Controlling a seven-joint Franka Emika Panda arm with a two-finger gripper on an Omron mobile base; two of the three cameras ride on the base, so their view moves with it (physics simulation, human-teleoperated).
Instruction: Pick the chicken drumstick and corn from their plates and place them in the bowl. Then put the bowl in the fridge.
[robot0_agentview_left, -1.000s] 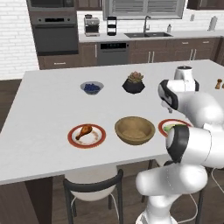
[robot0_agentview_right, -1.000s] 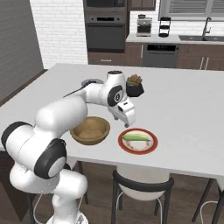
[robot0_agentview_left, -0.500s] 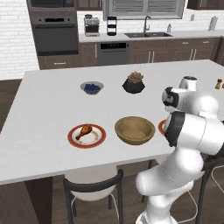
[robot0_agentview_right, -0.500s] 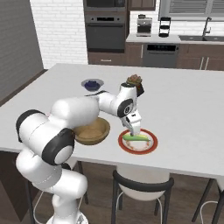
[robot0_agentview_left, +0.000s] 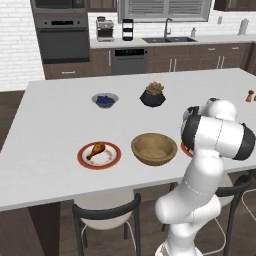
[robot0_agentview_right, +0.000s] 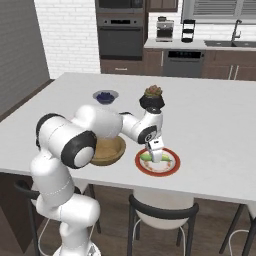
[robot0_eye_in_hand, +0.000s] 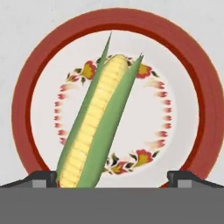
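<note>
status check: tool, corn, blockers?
Tool open, low over the corn, fingertips either side. Corn lies on its plate, not gripped. Drumstick on the other plate; wooden bowl empty. No blockers seen.

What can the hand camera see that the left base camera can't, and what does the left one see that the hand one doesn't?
The hand view looks straight down on the corn, with yellow kernels between green husk leaves, and on the flower pattern on its plate. The open gripper frames it.

The left base view takes in the chicken drumstick on its own plate, the empty wooden bowl, the blueberry bowl and the plant pot.

Both share the corn's plate: here the arm covers all but a red sliver of rim.
</note>
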